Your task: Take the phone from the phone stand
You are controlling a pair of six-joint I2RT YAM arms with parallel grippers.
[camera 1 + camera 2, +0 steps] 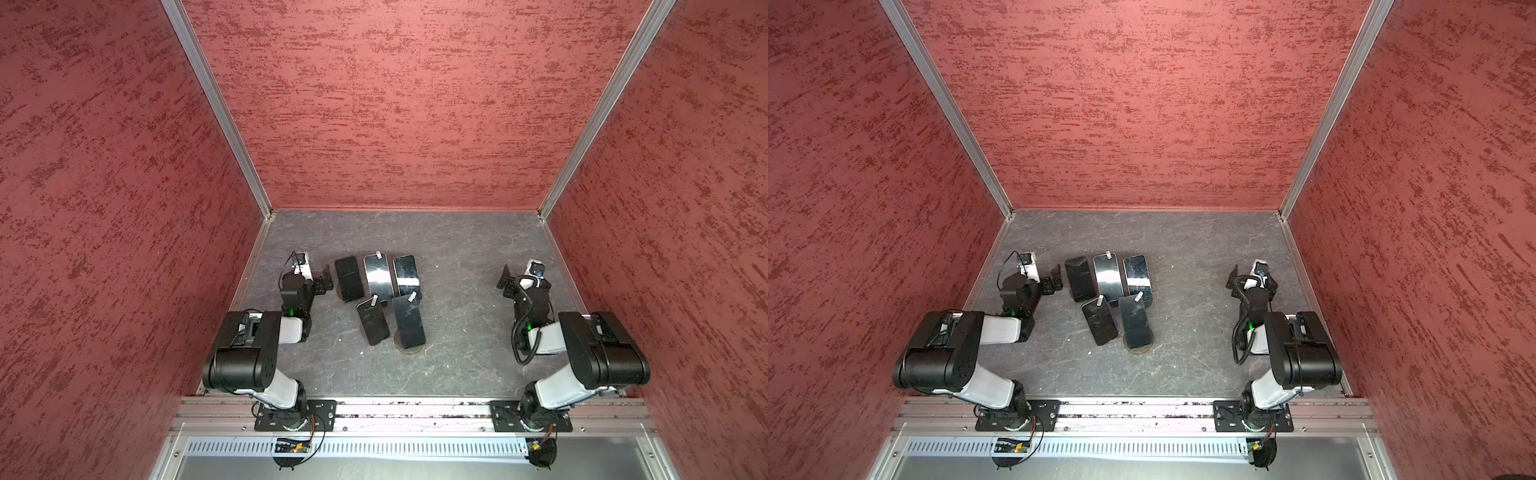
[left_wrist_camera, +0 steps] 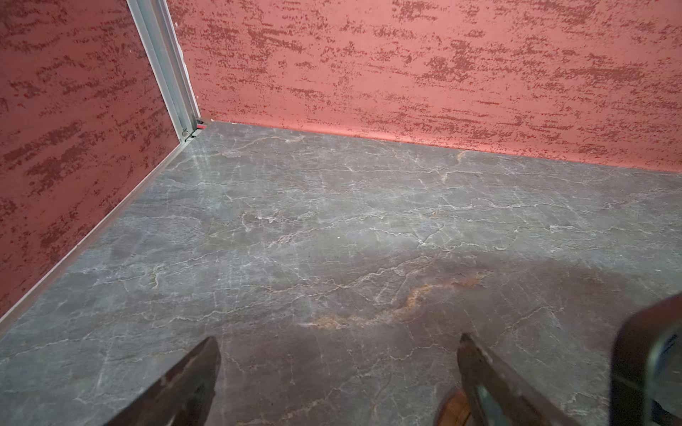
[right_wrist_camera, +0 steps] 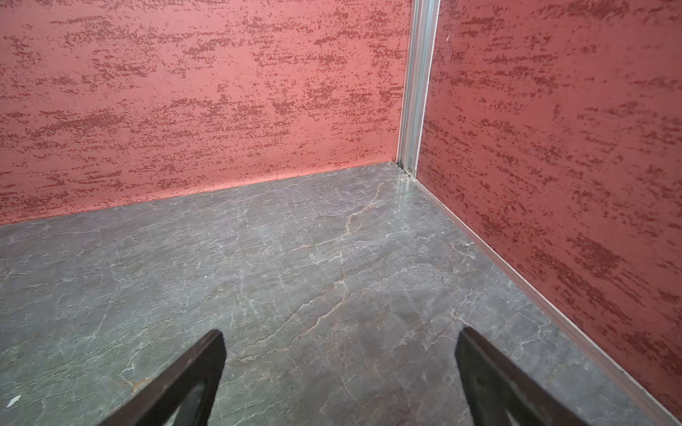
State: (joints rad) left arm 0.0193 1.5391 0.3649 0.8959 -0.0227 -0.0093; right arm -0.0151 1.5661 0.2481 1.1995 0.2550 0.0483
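progress: nothing is done yet; the phone (image 1: 409, 321) is seen propped on the phone stand (image 1: 409, 348); the whole removal remains.
left fingers (image 2: 192, 380): spread wide, nothing is held; placed left of and behind the stand, just beside the other phones (image 1: 349, 278).
right fingers (image 3: 199, 369): spread wide, nothing is held; placed well right of the stand.
crowding: the other phones are packed just left of and behind the stand.
open room: bare bench (image 1: 457, 332) is seen right of and in front of the stand; approach from there is judged cleanest.
edges: the walls (image 1: 124, 208) are well apart from the stand.
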